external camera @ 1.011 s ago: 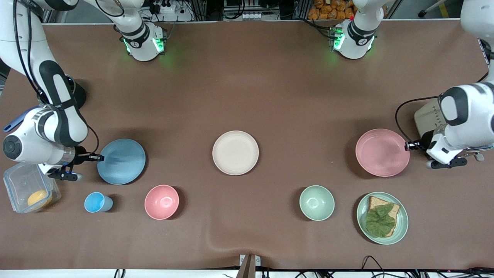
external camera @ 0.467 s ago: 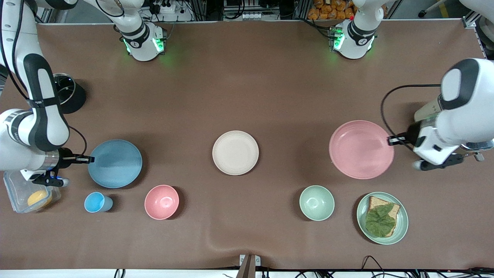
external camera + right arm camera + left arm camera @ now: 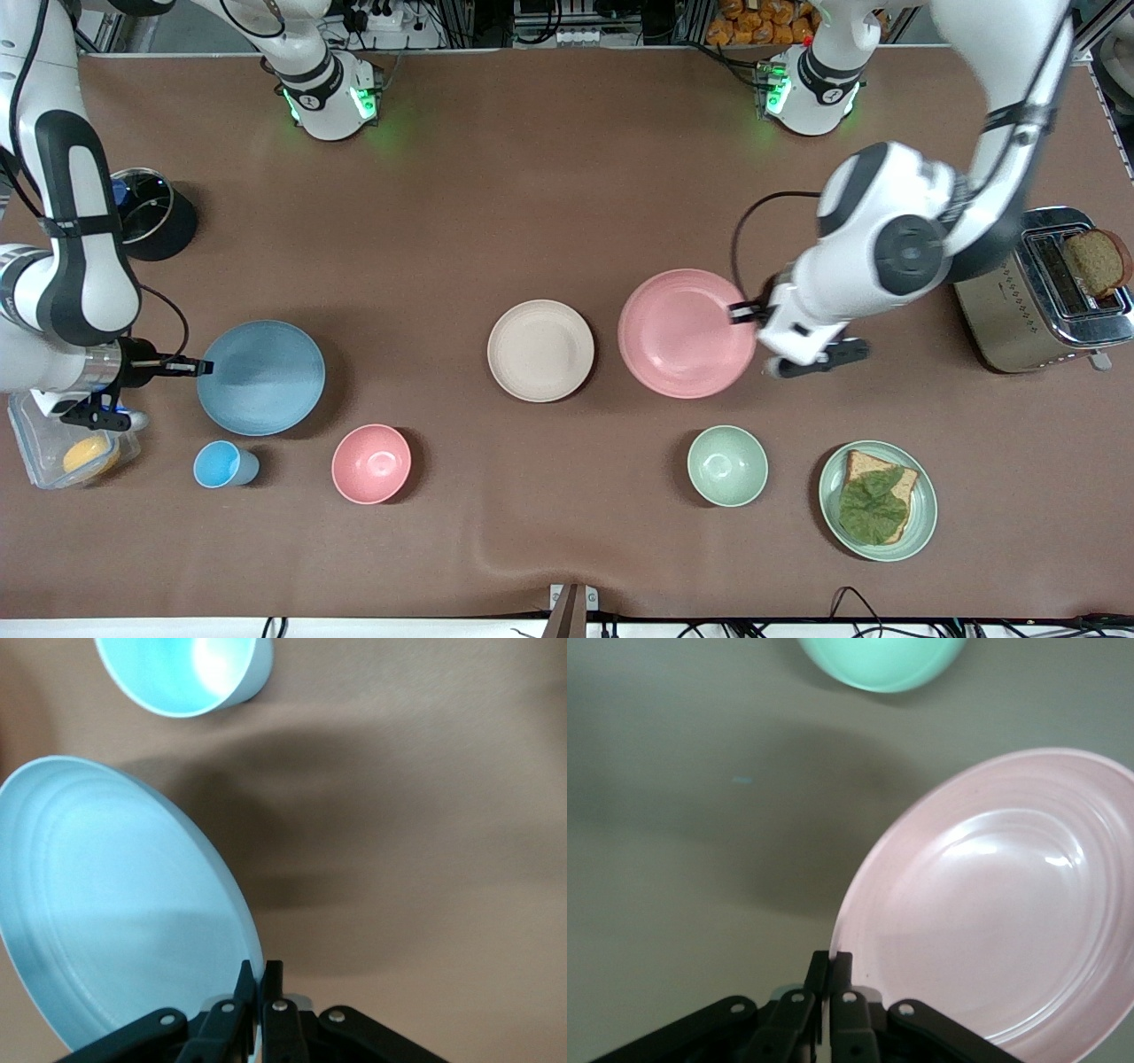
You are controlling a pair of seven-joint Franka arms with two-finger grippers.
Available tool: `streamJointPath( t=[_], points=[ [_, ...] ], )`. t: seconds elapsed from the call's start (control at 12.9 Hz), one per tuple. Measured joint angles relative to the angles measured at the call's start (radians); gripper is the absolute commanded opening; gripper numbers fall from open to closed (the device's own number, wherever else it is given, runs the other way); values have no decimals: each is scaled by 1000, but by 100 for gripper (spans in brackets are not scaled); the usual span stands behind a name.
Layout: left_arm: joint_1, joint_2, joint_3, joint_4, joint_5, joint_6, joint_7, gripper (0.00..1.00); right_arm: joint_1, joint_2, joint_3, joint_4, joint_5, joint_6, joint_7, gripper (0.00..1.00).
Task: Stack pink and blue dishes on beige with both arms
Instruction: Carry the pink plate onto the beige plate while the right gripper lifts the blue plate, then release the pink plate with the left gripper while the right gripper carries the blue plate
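The beige plate (image 3: pixel 540 350) lies flat at the table's middle. My left gripper (image 3: pixel 742 311) is shut on the rim of the pink plate (image 3: pixel 687 332), holding it in the air beside the beige plate, toward the left arm's end. In the left wrist view the pink plate (image 3: pixel 1001 904) tilts away from my left gripper (image 3: pixel 830 962), whose jaws pinch its edge. My right gripper (image 3: pixel 197 365) is shut on the rim of the blue plate (image 3: pixel 261 377), lifted over the right arm's end. In the right wrist view my right gripper (image 3: pixel 257 973) clamps the blue plate (image 3: pixel 124 912).
A pink bowl (image 3: pixel 371 463), small blue cup (image 3: pixel 219 464), green bowl (image 3: pixel 727 465) and a green plate with bread and a leaf (image 3: pixel 877 501) stand nearer the camera. A toaster (image 3: pixel 1036 288) sits at the left arm's end, a plastic container (image 3: pixel 62 443) and black pot (image 3: pixel 151 213) at the right arm's end.
My left arm has carried the pink plate up and a long way toward the beige plate. My right gripper has lifted the blue plate slightly; it barely shifted.
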Motion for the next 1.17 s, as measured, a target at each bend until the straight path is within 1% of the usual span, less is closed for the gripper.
streamJointPath(
  t=[0.16,0.23,0.39,0.47,0.62,0.86,1.01,1.17],
  points=[
    [-92,56,1,-20,0,139,-51,0,0,-3,1,2,39,-32,0,0],
    [-132,85,2,-31,0,200,-66,0,0,-5,2,4,80,-58,0,0],
    [-176,145,4,-42,1,315,-72,0,2,-8,4,7,156,-113,-4,0],
    [-188,175,6,-42,11,358,-70,0,5,-10,7,9,175,-133,-4,0],
    [-211,227,10,-42,61,418,-70,0,24,-16,16,19,199,-169,-4,0],
    [-235,289,16,-33,116,501,-70,0,84,-32,33,27,215,-200,-2,0],
    [-259,304,32,-24,120,512,-70,0,125,-34,34,27,245,-202,-1,0],
    [-269,307,38,-21,120,512,-70,0,150,-34,34,25,250,-202,-1,0]
  ],
)
